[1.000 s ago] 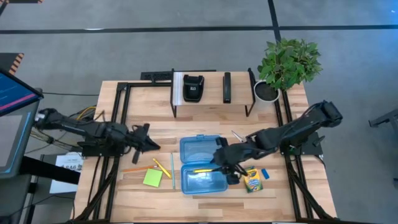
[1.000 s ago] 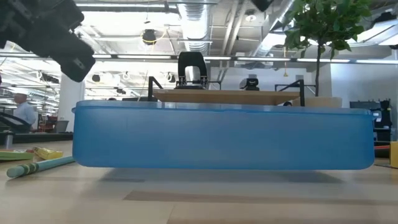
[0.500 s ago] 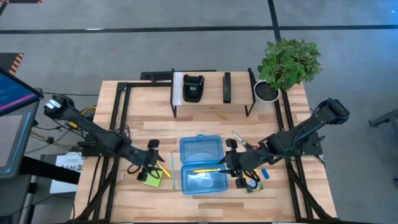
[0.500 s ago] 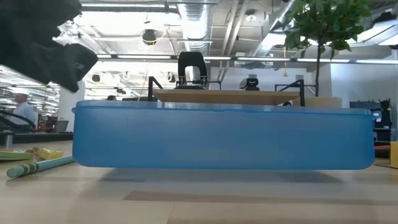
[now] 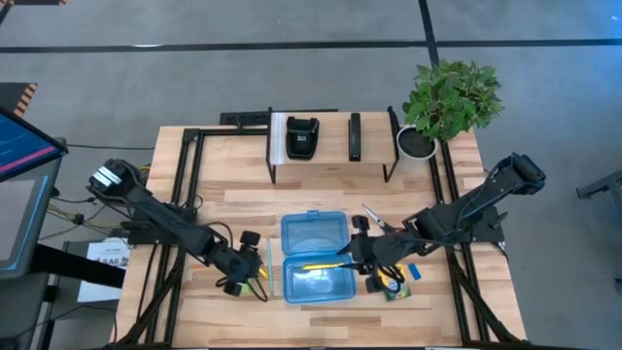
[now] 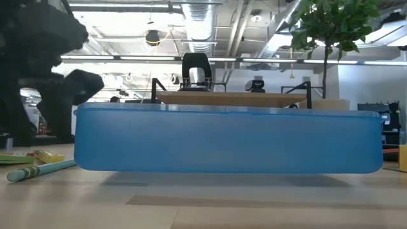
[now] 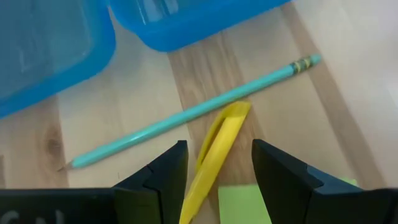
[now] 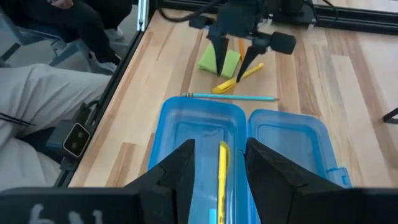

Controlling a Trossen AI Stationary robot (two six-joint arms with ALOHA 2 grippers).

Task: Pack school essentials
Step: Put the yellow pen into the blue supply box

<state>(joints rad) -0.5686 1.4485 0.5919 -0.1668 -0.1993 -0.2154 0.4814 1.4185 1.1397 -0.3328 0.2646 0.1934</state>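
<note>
An open blue plastic box (image 5: 313, 258) lies mid-table. A yellow pencil (image 8: 222, 163) lies in its near tray. My right gripper (image 5: 350, 259) hovers open just right of that pencil, its fingers (image 8: 180, 168) well above it. Left of the box lie another yellow pencil (image 7: 217, 146), a teal pencil (image 7: 186, 115) and a lime-green sticky-note pad (image 7: 245, 205). My left gripper (image 7: 219, 146) is low over the table and open. Its fingers stand on either side of that yellow pencil, apart from it.
Red-handled scissors (image 5: 374, 214), a crayon box (image 5: 394, 284) and a small blue eraser (image 5: 415, 272) lie right of the box. A black rack (image 5: 330, 146) with a black device and a potted plant (image 5: 449, 97) stand at the far edge. A seated person's legs (image 8: 43, 87) show beyond the table's near edge.
My left gripper has swung toward the near edge and the box, come down over the yellow pencil, and opened. My right gripper has barely moved, while the pencil in the box has stayed put.
</note>
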